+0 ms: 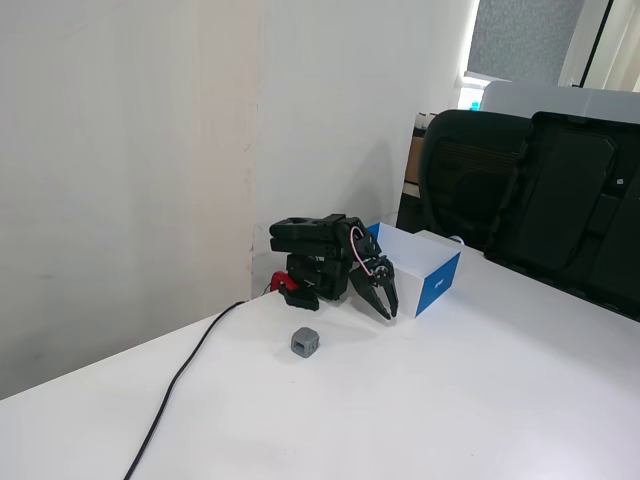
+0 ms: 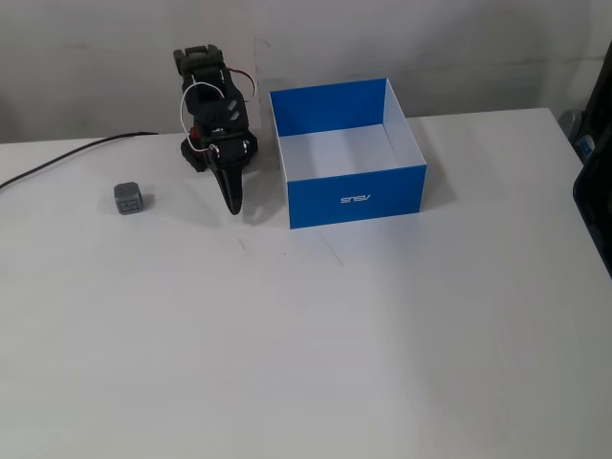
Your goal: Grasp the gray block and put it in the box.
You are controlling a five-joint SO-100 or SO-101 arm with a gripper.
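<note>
The gray block (image 1: 305, 342) (image 2: 130, 199) is a tiny cube lying on the white table, apart from the arm. In a fixed view it lies to the left of the folded black arm. My gripper (image 1: 386, 308) (image 2: 234, 206) points down at the table between the block and the box, its fingers together with nothing held. The box (image 1: 432, 268) (image 2: 355, 198) has a white inside and blue ends, stands just right of the gripper, and holds nothing.
A black cable (image 1: 180, 385) (image 2: 67, 159) runs from the arm base across the table. A red piece (image 1: 283, 281) sits at the arm base. Black chairs (image 1: 560, 200) stand behind the table's far edge. A white wall rises behind the arm.
</note>
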